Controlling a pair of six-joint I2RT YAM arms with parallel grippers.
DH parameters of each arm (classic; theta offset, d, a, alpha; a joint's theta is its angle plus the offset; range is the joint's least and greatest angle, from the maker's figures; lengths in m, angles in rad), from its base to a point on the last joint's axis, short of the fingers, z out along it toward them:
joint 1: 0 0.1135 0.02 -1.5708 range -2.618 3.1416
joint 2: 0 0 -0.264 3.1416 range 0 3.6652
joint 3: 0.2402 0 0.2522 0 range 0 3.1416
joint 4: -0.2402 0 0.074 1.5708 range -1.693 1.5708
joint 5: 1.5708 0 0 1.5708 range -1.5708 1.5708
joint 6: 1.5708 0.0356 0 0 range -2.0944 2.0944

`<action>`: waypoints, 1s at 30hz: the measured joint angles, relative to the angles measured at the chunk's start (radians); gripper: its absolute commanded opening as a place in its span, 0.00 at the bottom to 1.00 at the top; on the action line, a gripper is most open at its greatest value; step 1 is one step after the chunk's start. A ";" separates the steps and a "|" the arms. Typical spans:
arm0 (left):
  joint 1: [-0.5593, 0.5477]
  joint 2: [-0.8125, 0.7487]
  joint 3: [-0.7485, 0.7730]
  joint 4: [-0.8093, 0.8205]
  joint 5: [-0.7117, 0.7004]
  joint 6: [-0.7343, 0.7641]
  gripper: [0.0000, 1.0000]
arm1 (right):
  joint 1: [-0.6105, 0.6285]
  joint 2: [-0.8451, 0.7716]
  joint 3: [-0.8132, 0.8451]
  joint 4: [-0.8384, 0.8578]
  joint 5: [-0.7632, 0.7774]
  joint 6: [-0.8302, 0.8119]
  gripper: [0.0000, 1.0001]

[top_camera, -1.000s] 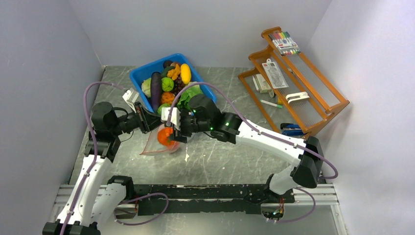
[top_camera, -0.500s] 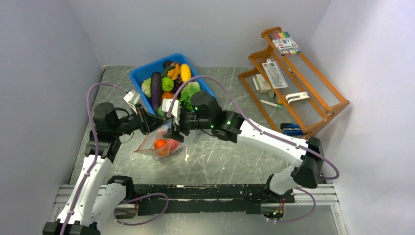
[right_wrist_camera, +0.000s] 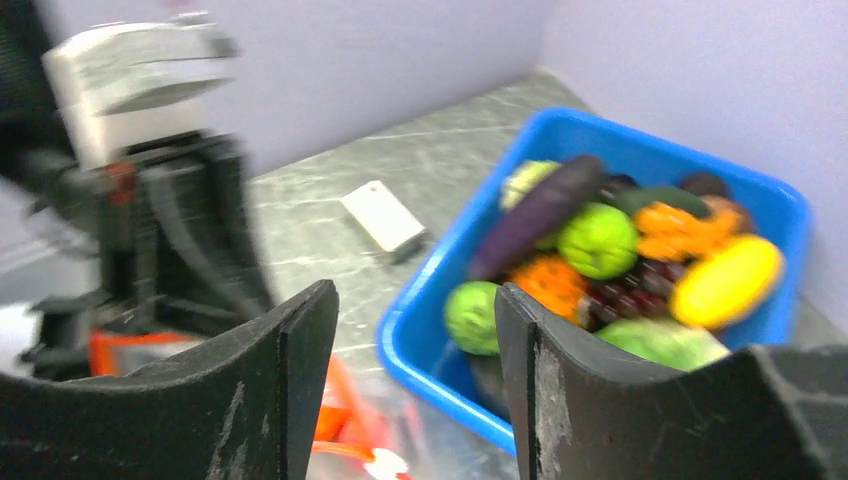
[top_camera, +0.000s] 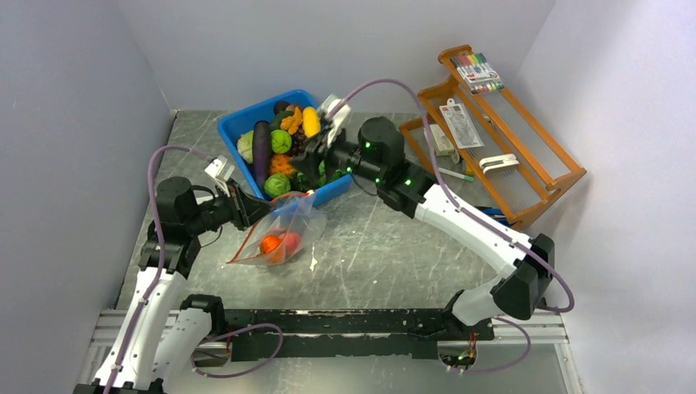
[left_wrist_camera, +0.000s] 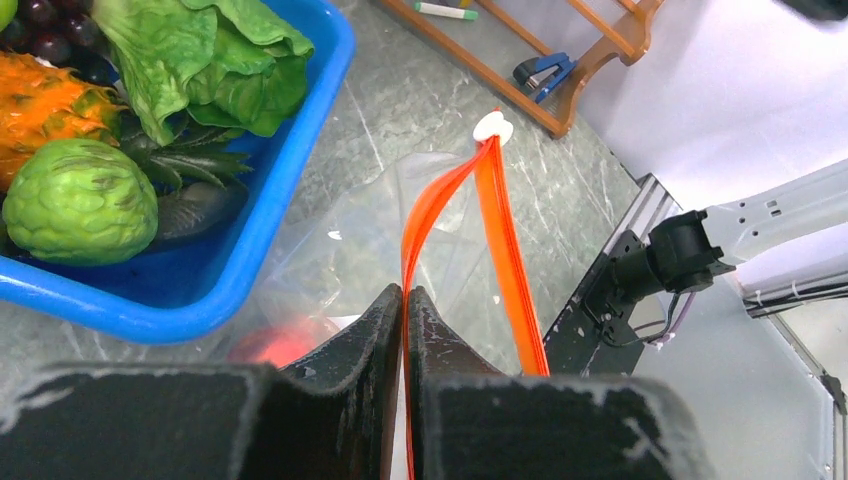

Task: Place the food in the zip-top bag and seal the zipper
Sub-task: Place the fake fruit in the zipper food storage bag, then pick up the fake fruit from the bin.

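The zipper [left_wrist_camera: 505,240] sits pinched in the left claw [left_wrist_camera: 404,292], seen only up close; right claw [right_wrist_camera: 415,295] gapes empty.

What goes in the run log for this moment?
left gripper: shut on zipper | right gripper: open, empty, at blue bin | zip-top bag: mouth unsealed, orange-red pieces inside | next: likely pick more food
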 measured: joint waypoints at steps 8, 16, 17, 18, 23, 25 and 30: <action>0.000 -0.011 0.000 -0.002 0.012 0.012 0.07 | -0.143 0.125 0.037 0.013 0.290 0.124 0.53; 0.000 -0.011 0.000 -0.002 0.036 0.018 0.07 | -0.172 0.391 0.163 -0.002 0.484 0.212 0.53; 0.000 -0.012 0.000 -0.002 0.038 0.019 0.07 | -0.176 0.419 0.180 0.000 0.494 0.222 0.53; 0.000 -0.013 0.000 -0.002 0.039 0.019 0.07 | -0.180 0.441 0.194 0.005 0.494 0.226 0.53; 0.000 -0.017 0.000 -0.002 0.046 0.021 0.07 | -0.200 0.554 0.278 0.034 0.455 0.233 0.58; 0.000 -0.018 0.000 -0.002 0.048 0.022 0.07 | -0.203 0.599 0.319 0.047 0.433 0.236 0.58; 0.000 -0.018 0.000 -0.002 0.050 0.027 0.07 | -0.204 0.686 0.386 0.061 0.439 0.255 0.58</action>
